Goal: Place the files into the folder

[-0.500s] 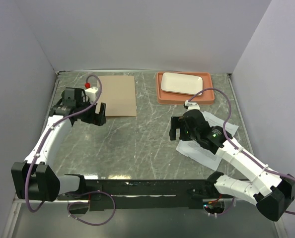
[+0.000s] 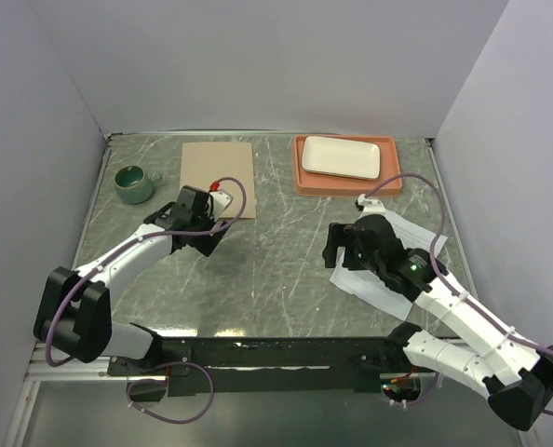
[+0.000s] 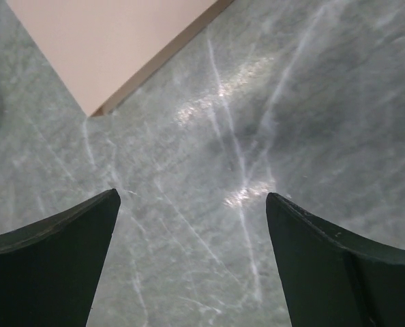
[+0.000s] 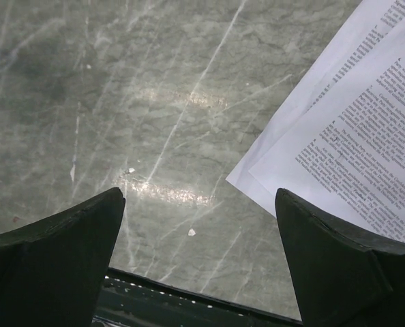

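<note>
Left pincer [image 3: 192,196] shifted near folder [image 2: 219,172], fingers apart, right pincer [image 4: 200,194] apart beside files [image 4: 346,143]

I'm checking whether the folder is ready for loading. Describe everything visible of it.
The folder is a thin, plain tan cardboard rectangle lying flat and apparently closed on the table, far left-centre. The left arm hides its near-left corner from above; the open left gripper hangs over bare table beside one corner.

One tan folder [image 2: 219,177], at least two overlapping files [image 4: 366,157] of printed white paper, one salmon-orange tray [image 2: 304,179], one white rectangular plate [image 2: 342,156], one green cup [image 2: 132,182], two robot arms, left arm [image 2: 128,256] and right arm [image 2: 463,312], one grey marbled table [image 2: 276,270].
</note>
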`<state>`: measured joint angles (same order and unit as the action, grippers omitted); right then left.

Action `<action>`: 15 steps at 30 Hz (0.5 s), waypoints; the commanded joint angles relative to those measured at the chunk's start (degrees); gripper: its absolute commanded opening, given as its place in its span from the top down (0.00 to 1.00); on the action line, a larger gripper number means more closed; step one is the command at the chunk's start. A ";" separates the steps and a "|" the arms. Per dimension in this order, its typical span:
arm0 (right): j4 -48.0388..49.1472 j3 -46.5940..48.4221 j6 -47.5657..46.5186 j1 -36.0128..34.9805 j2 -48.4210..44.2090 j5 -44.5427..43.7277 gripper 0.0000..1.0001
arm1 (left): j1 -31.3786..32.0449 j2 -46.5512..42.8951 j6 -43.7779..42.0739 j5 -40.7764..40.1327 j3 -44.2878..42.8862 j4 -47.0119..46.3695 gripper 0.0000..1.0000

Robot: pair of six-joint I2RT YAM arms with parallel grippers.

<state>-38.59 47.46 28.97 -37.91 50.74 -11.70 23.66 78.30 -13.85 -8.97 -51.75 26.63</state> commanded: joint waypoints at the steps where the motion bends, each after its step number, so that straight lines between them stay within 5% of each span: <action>1: 1.23 -1.76 2.31 -0.32 -4.76 -2.00 0.01 | 1.91 1.06 -6.10 -10.08 1.73 -9.57 0.04; 15: 0.88 -4.40 5.57 -0.23 -8.64 -1.92 0.01 | 4.46 12.31 -21.21 -23.63 8.77 -35.41 0.04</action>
<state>-38.61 43.03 33.04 -37.91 43.09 -12.49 27.64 88.55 -29.58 -27.18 -43.72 1.69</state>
